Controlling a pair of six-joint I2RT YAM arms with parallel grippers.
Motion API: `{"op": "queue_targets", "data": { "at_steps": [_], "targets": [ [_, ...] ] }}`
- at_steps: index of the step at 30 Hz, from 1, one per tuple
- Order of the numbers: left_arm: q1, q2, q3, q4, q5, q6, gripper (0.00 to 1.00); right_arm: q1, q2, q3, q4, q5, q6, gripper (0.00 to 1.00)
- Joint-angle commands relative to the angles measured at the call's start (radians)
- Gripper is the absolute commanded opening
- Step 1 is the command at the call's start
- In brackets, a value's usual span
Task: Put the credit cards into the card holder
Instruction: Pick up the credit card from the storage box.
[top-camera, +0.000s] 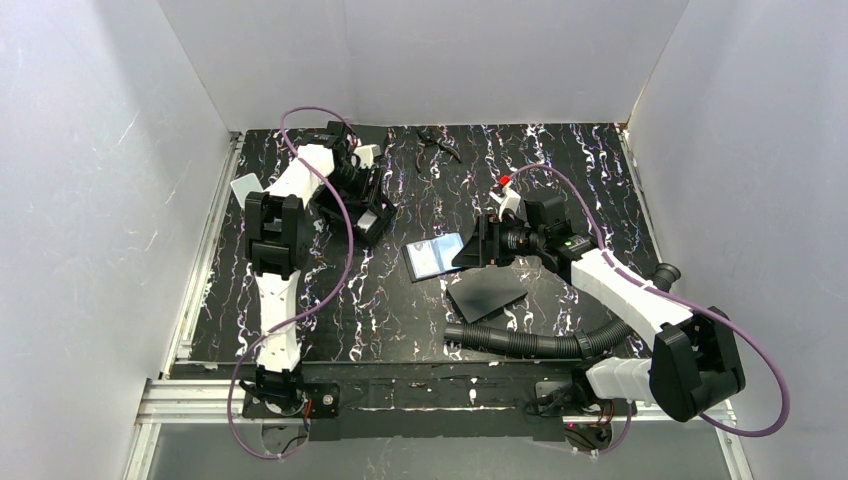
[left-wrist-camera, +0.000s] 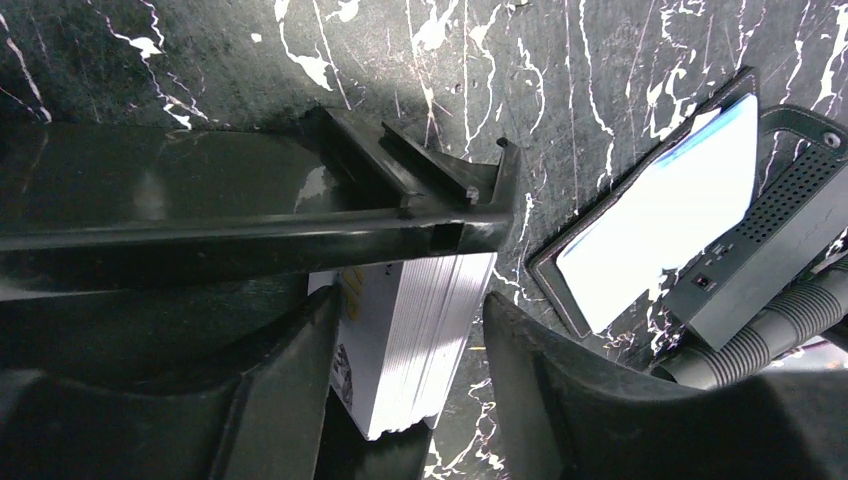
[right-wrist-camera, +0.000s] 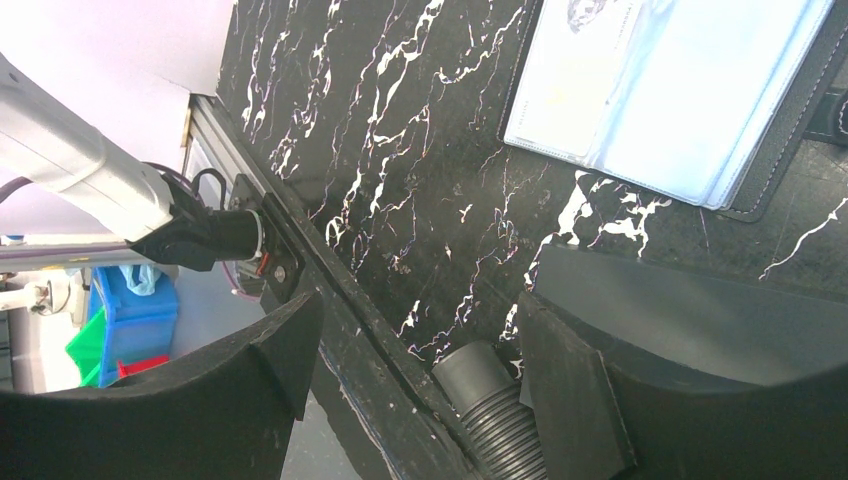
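A thick stack of credit cards (left-wrist-camera: 425, 330) stands on edge in a black stand (left-wrist-camera: 250, 215) at the back left of the table. Their faces are white with small yellow and grey marks. My left gripper (left-wrist-camera: 410, 300) straddles the stack: its left finger lies against the front card, and a gap shows between the stack and the right finger, so it is open. The card holder (top-camera: 440, 256) lies open mid-table, black-rimmed with pale-blue clear sleeves (right-wrist-camera: 670, 85). My right gripper (right-wrist-camera: 418, 300) hovers open and empty just right of the holder (top-camera: 478, 245).
A matte black flat sheet (top-camera: 487, 293) lies just in front of the card holder. A black corrugated hose (top-camera: 520, 342) runs along the near edge by the right arm. A pale card-like piece (top-camera: 245, 187) sits at the table's left edge. Small black tool (top-camera: 438, 143) at the back.
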Motion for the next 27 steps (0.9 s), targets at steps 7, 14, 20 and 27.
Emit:
{"op": "queue_targets", "data": {
  "at_steps": [7,14,20,27],
  "targets": [
    [-0.004,-0.086,-0.011,-0.023,0.030,0.004,0.47,0.002,-0.028,-0.003,0.033,-0.005,-0.002,0.80],
    [-0.005,-0.102,-0.001,-0.024,0.029,0.001,0.42,0.002,-0.026,-0.004,0.033,-0.006,-0.002,0.80],
    [-0.005,-0.113,0.002,-0.028,0.050,0.000,0.47,0.002,-0.026,-0.003,0.035,-0.004,-0.002,0.80],
    [-0.004,-0.116,-0.004,-0.031,0.060,0.001,0.44,0.003,-0.026,-0.004,0.038,-0.006,0.002,0.80]
  ]
}}
